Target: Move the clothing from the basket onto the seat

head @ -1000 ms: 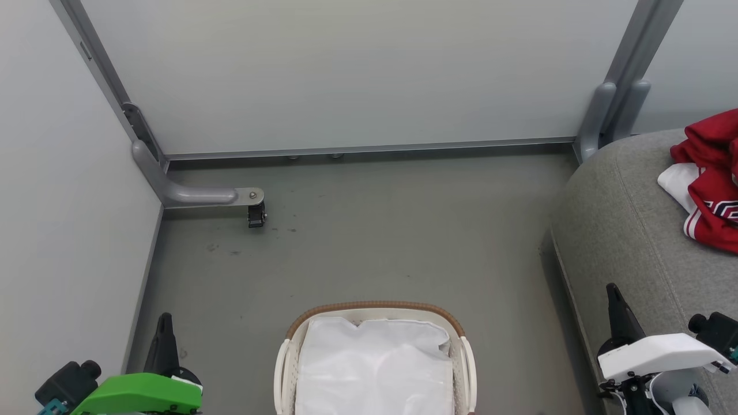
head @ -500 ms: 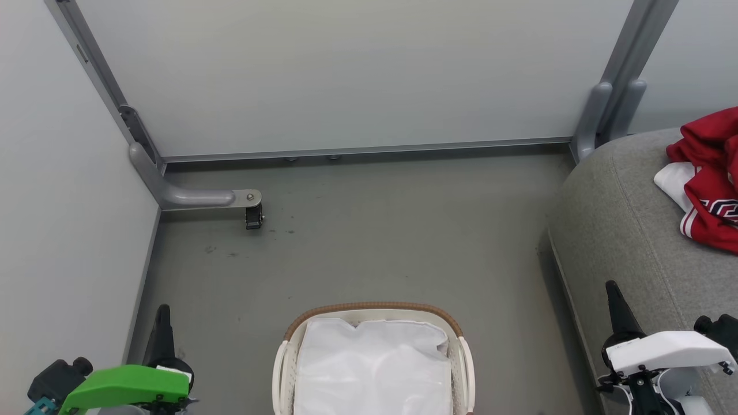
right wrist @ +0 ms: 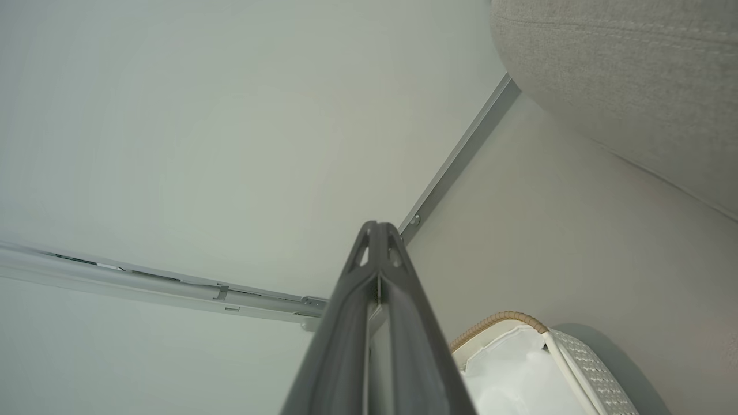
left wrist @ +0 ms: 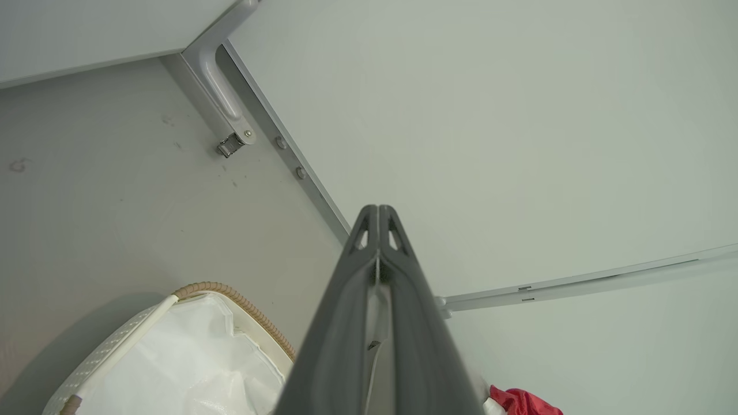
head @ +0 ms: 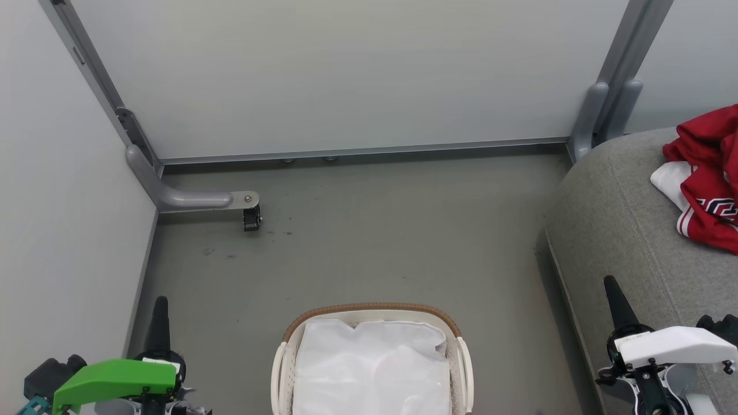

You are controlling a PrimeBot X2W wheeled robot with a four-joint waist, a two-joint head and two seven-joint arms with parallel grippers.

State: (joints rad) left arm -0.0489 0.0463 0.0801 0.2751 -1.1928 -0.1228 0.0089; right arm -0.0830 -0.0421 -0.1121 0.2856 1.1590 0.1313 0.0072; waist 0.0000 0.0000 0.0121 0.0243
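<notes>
Red clothing (head: 708,173) stays put on the seat (head: 622,230); left gripper (head: 159,301) and right gripper (head: 610,280) remain clenched on nothing.

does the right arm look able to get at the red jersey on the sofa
Probably yes: the shut right claw is at the edge of the sofa, and only bare grey fabric lies between it and the jersey.
</notes>
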